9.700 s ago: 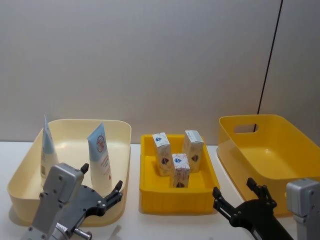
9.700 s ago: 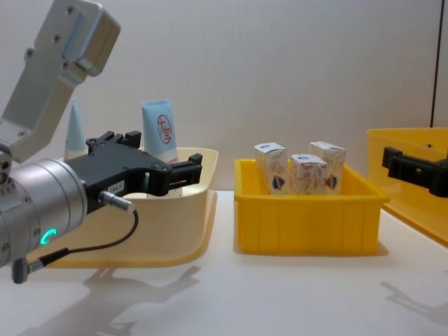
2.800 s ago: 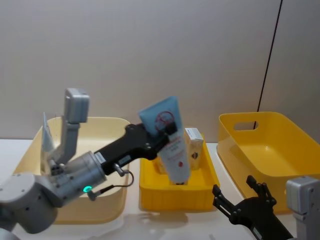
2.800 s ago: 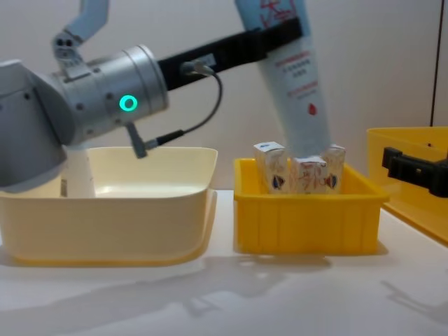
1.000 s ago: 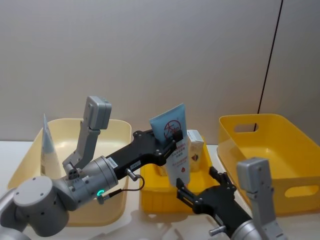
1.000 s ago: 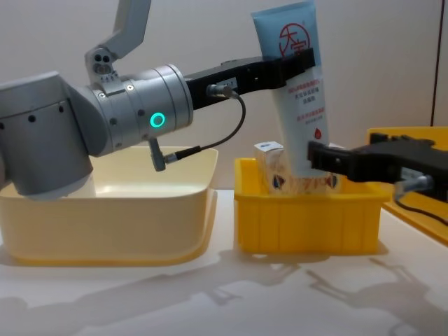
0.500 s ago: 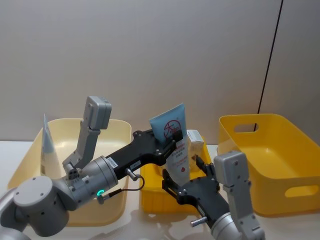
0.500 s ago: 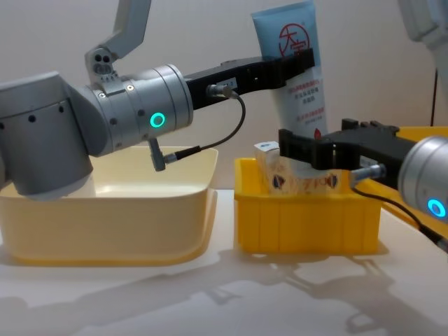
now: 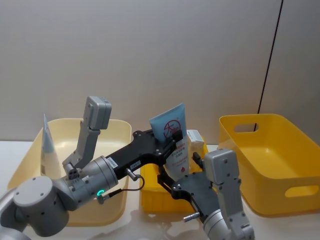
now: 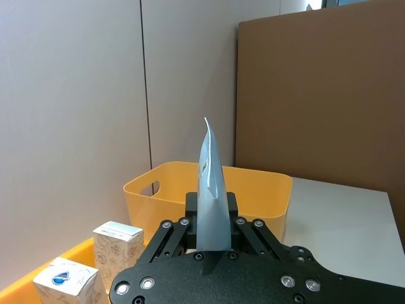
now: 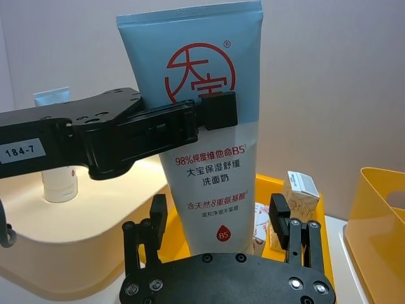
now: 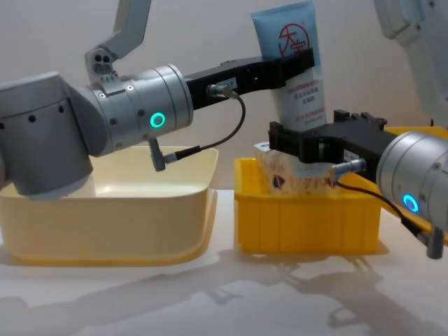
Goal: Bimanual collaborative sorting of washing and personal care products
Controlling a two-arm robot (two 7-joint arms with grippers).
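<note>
- Over the small yellow tray (image 12: 308, 224), up in the air: a pale-blue tube (image 12: 310, 105), flat sealed end up, tipped a little to one side.
- Pinched near its top, just under the red round mark, by the left gripper (image 12: 292, 68); black fingers clamped tight on both flat sides.
- Lower down, around the bottom part of the tube: the right gripper (image 11: 216, 218), fingers spread wide, one on each side, with a thin gap to the tube on both sides, not touching.
- Bottom tip of the tube hidden behind that gripper in the chest view; just above the cartons or down among them, cannot tell which.
- Down in the tray: small white cartons (image 10: 117, 244), standing up, close together, one (image 9: 196, 137) peeking out right of the tube near the back wall.
- Off to the left, just beside the tray: a cream bin (image 12: 105, 224), with a slim strip of table (image 12: 210, 294) between the two rims.
- Far left side of that bin: another tube (image 9: 47, 145), upright by the wall of the bin, well apart from both grippers.
- Off to the right: a big yellow bin (image 9: 280, 120), wide open on top, bare floor showing, left rim near the tray.
- Above all three rims: lots of free air, with a plain wall (image 9: 150, 50) behind.
- Tight spot: between the tray's walls, with cartons crowding close to the tube's low end.
</note>
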